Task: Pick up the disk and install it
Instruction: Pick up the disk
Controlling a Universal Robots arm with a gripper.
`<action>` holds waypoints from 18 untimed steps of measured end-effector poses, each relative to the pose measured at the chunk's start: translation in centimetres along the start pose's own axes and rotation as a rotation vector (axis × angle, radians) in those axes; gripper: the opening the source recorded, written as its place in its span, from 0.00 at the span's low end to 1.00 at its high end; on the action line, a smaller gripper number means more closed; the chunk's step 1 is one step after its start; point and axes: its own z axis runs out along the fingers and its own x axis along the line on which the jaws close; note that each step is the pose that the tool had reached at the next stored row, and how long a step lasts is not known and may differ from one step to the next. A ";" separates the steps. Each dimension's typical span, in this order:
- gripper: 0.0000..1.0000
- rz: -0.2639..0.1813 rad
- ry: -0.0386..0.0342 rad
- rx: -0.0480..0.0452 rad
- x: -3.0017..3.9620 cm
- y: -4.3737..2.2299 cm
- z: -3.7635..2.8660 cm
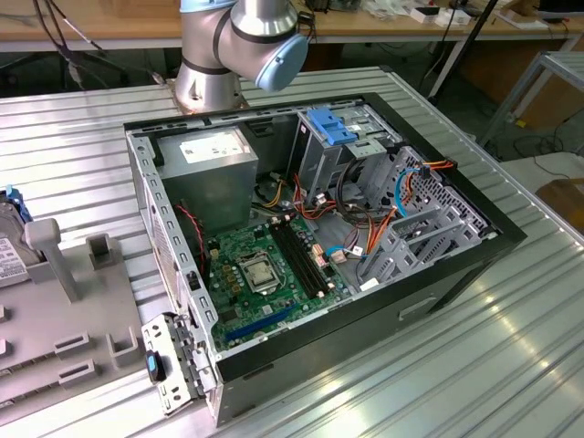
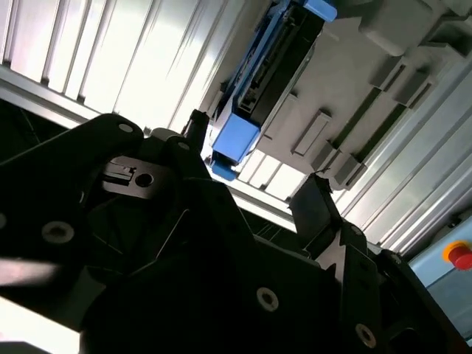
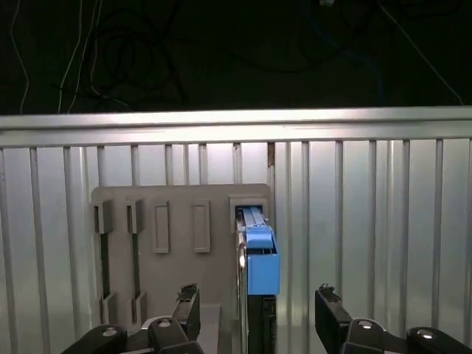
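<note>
**Hand.** The hand (image 3: 258, 304) is open and carries nothing. In the first wrist view its two dark fingers (image 3: 188, 308) stand well apart, one on each side of the disk (image 3: 259, 258). No contact with the disk can be made out.

**Disk.** The disk stands on edge in the end slot of a grey holder (image 3: 177, 210), which lies on the ribbed metal desk (image 3: 383, 221). A bright blue rail (image 3: 262, 269) caps the edge turned toward the hand. In the exterior view the holder sits at the exterior view's left. It is apart from the open computer case (image 1: 497, 228), which occupies the middle of the desk.

**Governing relation.** The disk lies straight ahead of the hand, within the gap between the fingers.
- It is seen edge-on, so its broad faces are turned toward the two fingers.
- Its long axis runs away from the hand along the slot, in line with the desk's ribs.
- In the second wrist view the blue end of the disk sits nearer one finger than the other. Whether that is a true offset or the camera's slant cannot be told.

**Assessment.** The work stands at the pick-up stage. The hand is aligned over the disk but has not closed on it. The disk remains in its holder, not in the case.
</note>
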 end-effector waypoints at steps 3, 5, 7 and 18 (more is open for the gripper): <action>0.72 -0.003 0.0000 -0.0148 -0.21 0.07 0.76; 0.72 -0.003 0.0002 -0.0287 -0.24 0.11 1.15; 0.72 -0.004 0.0002 -0.0308 -0.17 0.14 1.72; 0.72 -0.021 0.0012 -0.0342 0.17 -0.17 4.41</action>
